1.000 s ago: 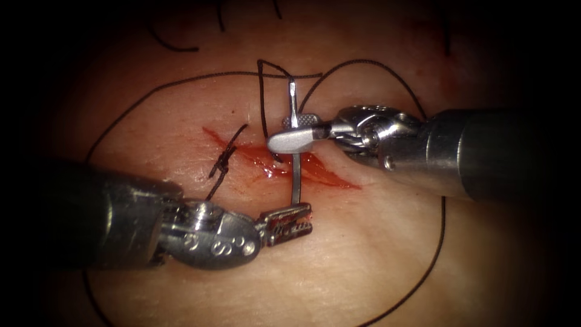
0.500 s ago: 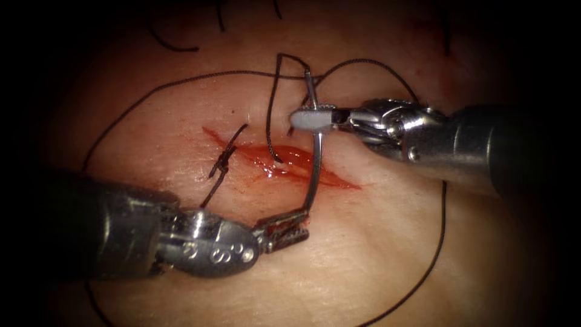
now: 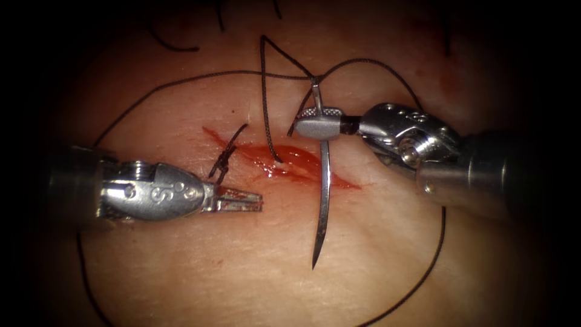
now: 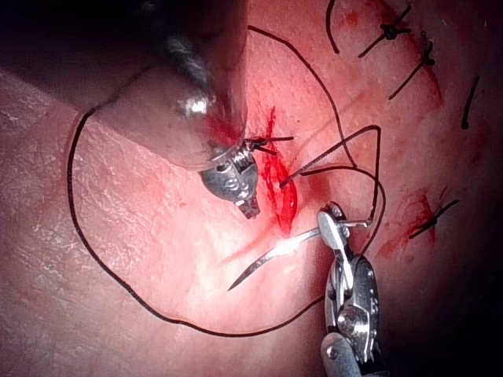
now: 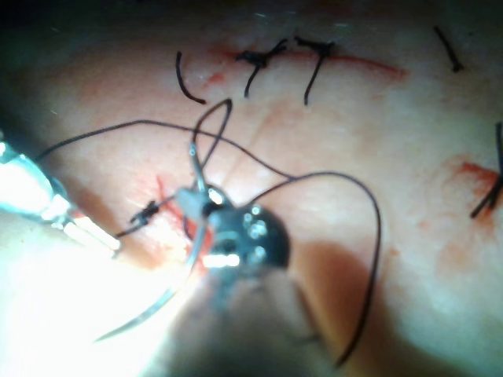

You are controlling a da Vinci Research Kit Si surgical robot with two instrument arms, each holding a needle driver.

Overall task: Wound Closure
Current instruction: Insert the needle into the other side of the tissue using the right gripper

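A second ago my left arm's silver needle driver (image 3: pixel 239 200) was holding the tip end of the curved steel needle (image 3: pixel 325 181) below the cut; now it has let go and has moved away to the left, and its jaws sit close together, grasping nothing, just below the knotted black stitch (image 3: pixel 225 160). My right arm's silver needle driver (image 3: pixel 319 124) has its jaws clenched on the needle near the thread end, not far from where the thin black thread (image 3: pixel 265 109) joins it. The needle is free of the pale pink pork tissue (image 3: pixel 242 284): it hangs across the right part of the open red cut (image 3: pixel 290 162) with its sharp point in the air on the lower side, and in the left wrist view I see it (image 4: pixel 271 259) lifted above the surface. The thread goes from the needle up in a peak, then down into the cut, and a long loop lies around on the tissue. I judge that the needle has been given over fully to the right tool, so this pass through the tissue is complete.
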